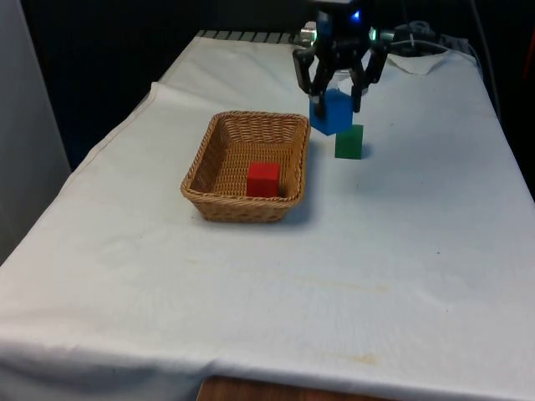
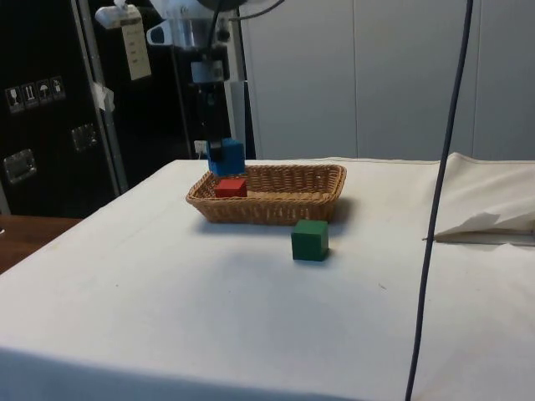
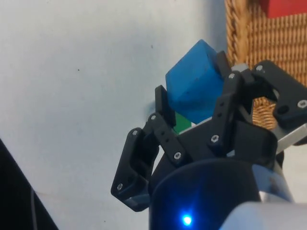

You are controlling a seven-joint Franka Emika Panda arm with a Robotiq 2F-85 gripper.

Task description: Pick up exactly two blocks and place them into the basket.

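A blue block [image 1: 332, 112] hangs tilted in the air, with my gripper [image 1: 334, 93] shut on it, just outside the basket's near half on the front view's right. From the wrist view the blue block [image 3: 195, 86] sits clamped between the two fingers beside the basket's edge. The wicker basket [image 1: 211, 141] holds a red block [image 1: 263, 179]. A green block [image 1: 349, 142] stands on the cloth close to the basket on the front view's right, below and farther back than the held block. From the side, the blue block [image 2: 226, 156] hovers above the basket's [image 2: 313, 207] end near the red block [image 2: 230, 188].
A folded bit of white cloth [image 2: 489, 213] lies near the table's edge in the side view. A dark cable [image 2: 439, 192] hangs down in front of the side camera. White tablecloth [image 1: 276, 276] stretches bare towards the front camera.
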